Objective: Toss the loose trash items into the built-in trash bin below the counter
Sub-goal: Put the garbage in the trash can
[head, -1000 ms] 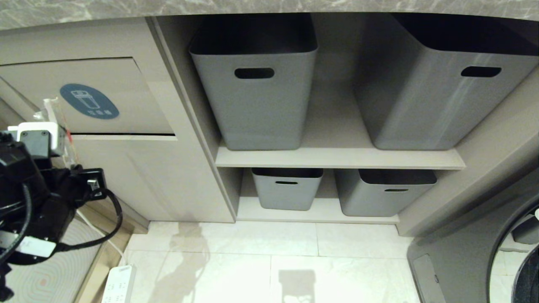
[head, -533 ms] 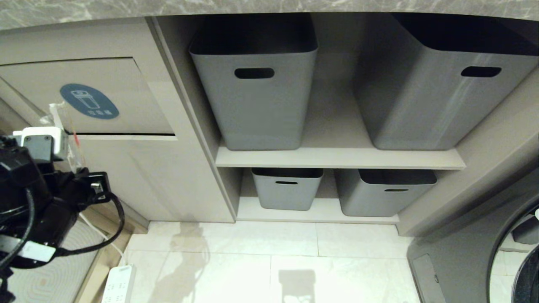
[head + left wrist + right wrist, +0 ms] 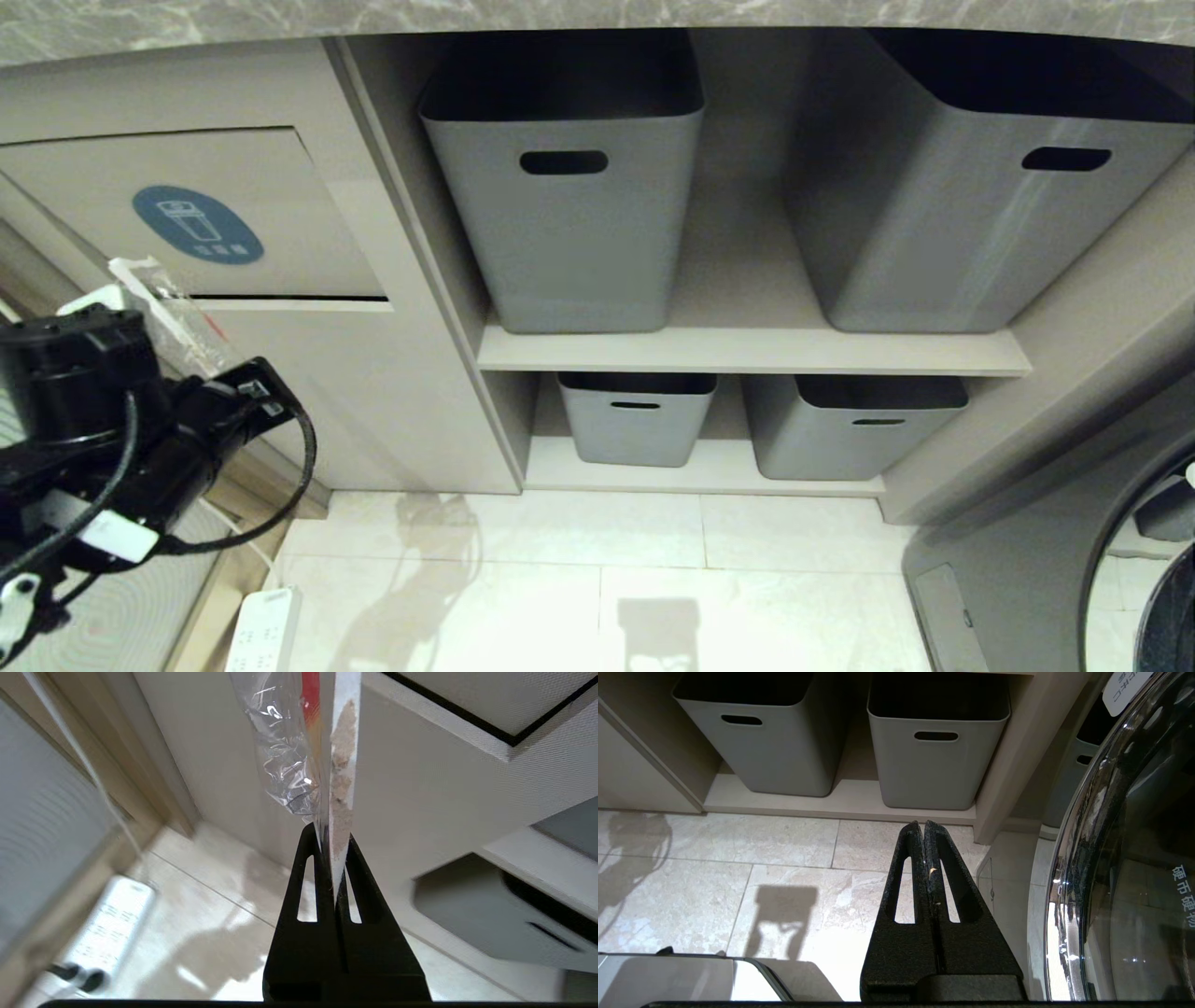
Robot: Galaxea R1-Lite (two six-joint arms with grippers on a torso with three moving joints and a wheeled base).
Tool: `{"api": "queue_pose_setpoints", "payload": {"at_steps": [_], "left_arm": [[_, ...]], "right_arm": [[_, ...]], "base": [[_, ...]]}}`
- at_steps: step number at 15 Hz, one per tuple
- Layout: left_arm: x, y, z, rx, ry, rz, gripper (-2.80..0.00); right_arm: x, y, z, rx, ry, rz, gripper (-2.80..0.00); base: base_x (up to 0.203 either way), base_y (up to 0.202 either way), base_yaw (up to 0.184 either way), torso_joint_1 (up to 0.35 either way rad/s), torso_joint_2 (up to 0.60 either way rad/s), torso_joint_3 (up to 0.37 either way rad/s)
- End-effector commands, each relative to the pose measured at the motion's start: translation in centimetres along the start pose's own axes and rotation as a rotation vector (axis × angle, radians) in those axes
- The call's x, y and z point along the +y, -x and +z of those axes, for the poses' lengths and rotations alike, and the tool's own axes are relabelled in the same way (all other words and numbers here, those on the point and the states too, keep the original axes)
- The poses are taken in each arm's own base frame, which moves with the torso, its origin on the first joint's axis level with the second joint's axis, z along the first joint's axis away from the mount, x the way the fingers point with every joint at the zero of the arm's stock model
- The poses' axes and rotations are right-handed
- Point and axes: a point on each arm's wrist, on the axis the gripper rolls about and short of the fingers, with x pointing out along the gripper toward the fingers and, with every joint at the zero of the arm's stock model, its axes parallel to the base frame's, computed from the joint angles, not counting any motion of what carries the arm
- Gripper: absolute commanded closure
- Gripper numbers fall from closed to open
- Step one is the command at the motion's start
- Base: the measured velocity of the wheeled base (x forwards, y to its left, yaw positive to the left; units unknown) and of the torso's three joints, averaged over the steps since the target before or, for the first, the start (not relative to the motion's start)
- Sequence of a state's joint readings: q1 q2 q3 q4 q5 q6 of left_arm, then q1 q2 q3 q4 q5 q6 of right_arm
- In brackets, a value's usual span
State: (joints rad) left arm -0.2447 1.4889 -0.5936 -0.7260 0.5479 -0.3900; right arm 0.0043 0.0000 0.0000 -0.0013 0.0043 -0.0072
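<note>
Trash held in the left gripper point(image 3: 332, 833) is a thin bundle: a clear red-and-yellow-edged wrapper point(image 3: 285, 760) pressed against a flat white strip point(image 3: 343, 765) with torn brown patches on its face. Both black fingers point(image 3: 306, 891) are clamped together on the lower end of the bundle, and the rest sticks out past the fingertips. In the head view the wrapper point(image 3: 173, 303) juts up and away from the left arm at a slant, in front of the lower left corner of the swing flap point(image 3: 187, 210) of the built-in trash bin. Its tip is near the flap's lower edge; whether it touches the cabinet front cannot be told. The flap hangs flush, with a dark slit along its bottom, and bears a blue oval sticker point(image 3: 197, 224) with a white bin icon.

Above the cabinet runs the grey marble-look counter point(image 3: 597, 14). To the right of the bin, open beige shelves point(image 3: 747, 353) carry four grey plastic tubs with slot handles: two tall ones point(image 3: 565, 187) on the upper shelf and two small ones point(image 3: 638, 420) on the lower. Pale floor tiles point(image 3: 607, 579) lie below, and a white power strip point(image 3: 266, 630) rests on them under the left arm.

The right gripper point(image 3: 924, 828) is out of the head view; its own camera shows it with fingers pressed together on nothing, pointing at the floor before the lower tubs, beside a round glass appliance door point(image 3: 1125, 858).
</note>
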Motion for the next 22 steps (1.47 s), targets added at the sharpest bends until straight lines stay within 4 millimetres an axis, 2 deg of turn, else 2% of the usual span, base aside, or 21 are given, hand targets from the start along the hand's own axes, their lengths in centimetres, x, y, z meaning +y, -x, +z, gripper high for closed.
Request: {"api": "queue_pose_setpoints", "payload": {"at_steps": [1, 3, 8, 12, 14, 15, 19, 22], "left_arm": [[-1.0, -0.3, 0.2, 0.001, 0.054, -0.040, 0.00], [-2.0, -0.4, 0.6, -0.001, 0.097, -0.083, 0.00], [-3.5, -2.3, 1.7, -0.020, 0.251, -0.114, 0.00], [-0.8, -5.8, 2.5, -0.005, 0.337, -0.052, 0.00], [0.0, -7.3, 4.1, -0.022, 0.413, -0.082, 0.00], [0.2, -7.7, 4.2, -0.008, 0.427, -0.099, 0.00], [-0.8, -9.2, 6.4, -0.052, 0.522, -0.172, 0.00], [-1.3, -11.1, 6.8, -0.052, 0.616, -0.202, 0.00]], "right_arm": [[0.0, 0.0, 0.0, -0.002, 0.000, 0.001, 0.00], [0.0, 0.0, 0.0, -0.002, 0.000, 0.001, 0.00], [0.0, 0.0, 0.0, -0.001, 0.000, 0.002, 0.00], [0.0, 0.0, 0.0, 0.000, 0.000, 0.001, 0.00], [0.0, 0.0, 0.0, -0.001, 0.000, 0.001, 0.00], [0.0, 0.0, 0.0, -0.002, 0.000, 0.001, 0.00], [0.0, 0.0, 0.0, -0.001, 0.000, 0.001, 0.00], [0.0, 0.0, 0.0, -0.001, 0.000, 0.001, 0.00]], "base": [[0.000, 0.000, 0.000, 0.000, 0.00, 0.000], [0.000, 0.000, 0.000, 0.000, 0.00, 0.000], [0.000, 0.000, 0.000, 0.000, 0.00, 0.000], [0.000, 0.000, 0.000, 0.000, 0.00, 0.000], [0.000, 0.000, 0.000, 0.000, 0.00, 0.000], [0.000, 0.000, 0.000, 0.000, 0.00, 0.000], [0.000, 0.000, 0.000, 0.000, 0.00, 0.000], [0.000, 0.000, 0.000, 0.000, 0.00, 0.000]]}}
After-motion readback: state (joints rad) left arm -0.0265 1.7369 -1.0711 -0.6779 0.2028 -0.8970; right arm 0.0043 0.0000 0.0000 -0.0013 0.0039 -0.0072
